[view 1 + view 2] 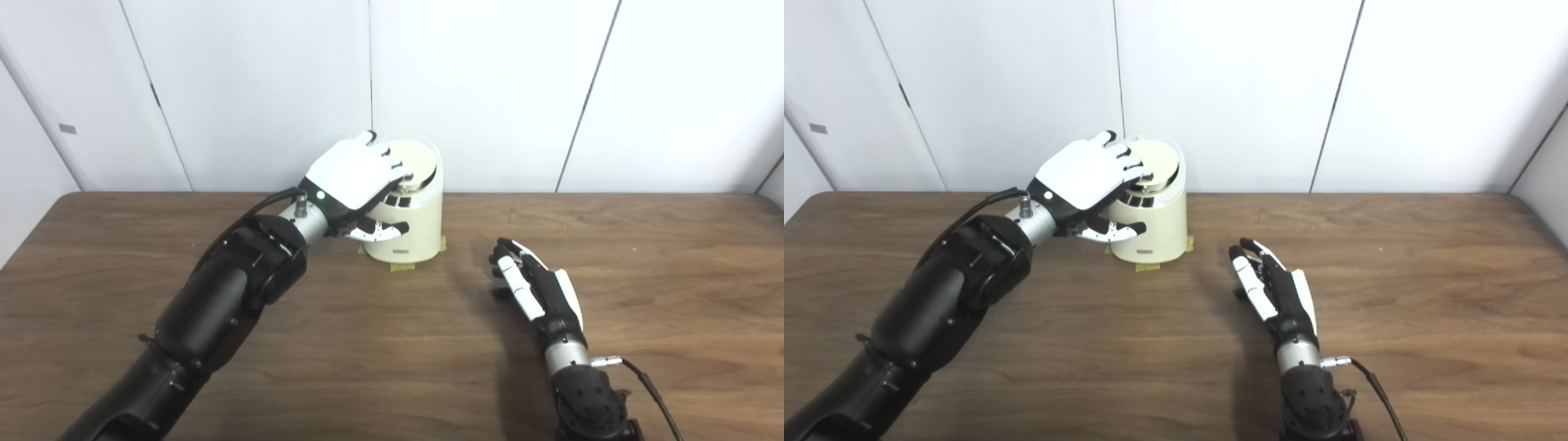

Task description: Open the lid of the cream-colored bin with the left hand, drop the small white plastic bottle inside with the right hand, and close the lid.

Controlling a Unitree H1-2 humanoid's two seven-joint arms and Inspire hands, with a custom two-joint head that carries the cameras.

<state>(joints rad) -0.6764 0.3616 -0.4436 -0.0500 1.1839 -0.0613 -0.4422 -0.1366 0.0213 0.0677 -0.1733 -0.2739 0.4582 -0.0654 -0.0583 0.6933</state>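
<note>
The left robot hand [355, 174] comes in from about 7 o'clock on a long black arm. Its white back faces up. Its fingers [392, 166] lie on the top of the cream-colored bin [416, 229], and its thumb [383, 230] pokes along the front wall of the bin. So the hand rests on the bin's top edge and lid [419, 160], but I cannot tell if it really grips anything.

The bin stands at about 12 o'clock on the brown bench [392, 367], close to the white wall [490, 86]. It is round, and the lid looks tipped, lifted at the front. There is a small dark label low on its front. Bits of yellow tape [404, 266] stick out from under it on the bench.

The right robot hand [1271, 291] is at about 4 o'clock from the bin, well apart from it. It sits low over the bench with its fingers stretched out and a little apart, pointing up toward 11 o'clock. It holds nothing.

The small white bottle cannot be seen in either view.
</note>
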